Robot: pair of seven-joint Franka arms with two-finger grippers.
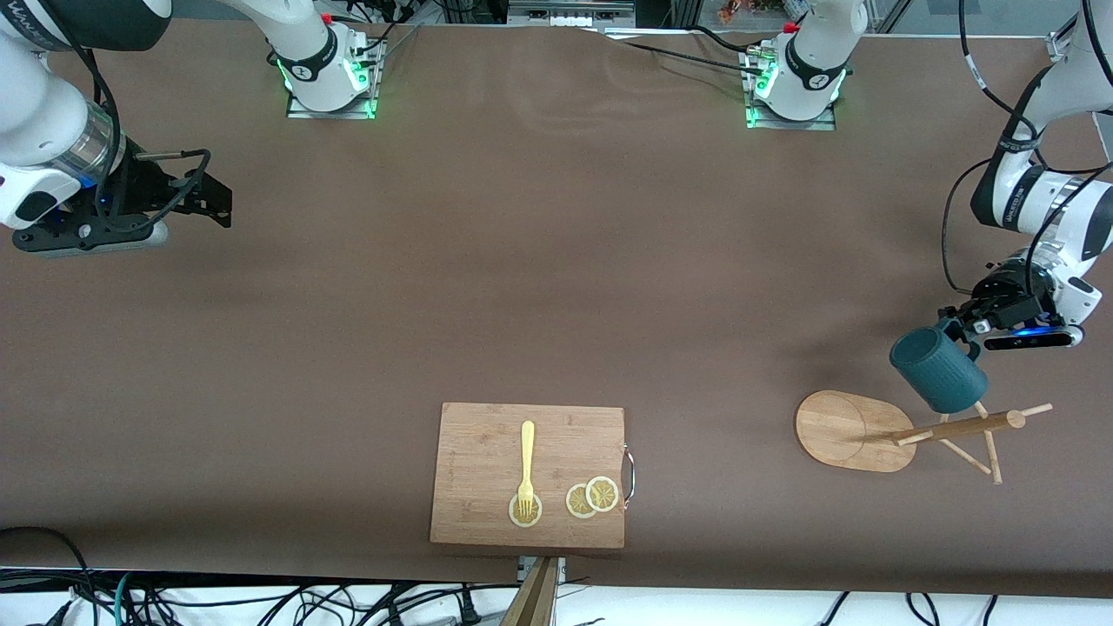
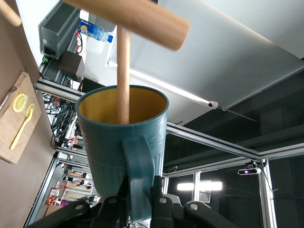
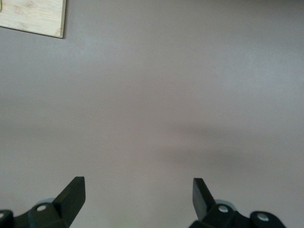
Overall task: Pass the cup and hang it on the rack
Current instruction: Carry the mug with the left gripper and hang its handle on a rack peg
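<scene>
The front view looked down from high across the table (image 1: 556, 287), facing both arm bases. The left wrist view sat close under the cup (image 2: 122, 142) and faced upward past the rack (image 2: 124, 71) — the cutting board (image 2: 16, 118) at its edge also showed in the other two. The right wrist view looked down on bare table.

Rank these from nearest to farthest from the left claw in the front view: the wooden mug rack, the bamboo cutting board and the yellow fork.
1. The light wooden mug rack, just under the left claw, which holds the dark teal ribbed cup by its handle.
2. The rectangular bamboo cutting board, mid-table near the front camera.
3. The yellow fork, lying on that board, so nearly level with it.
</scene>
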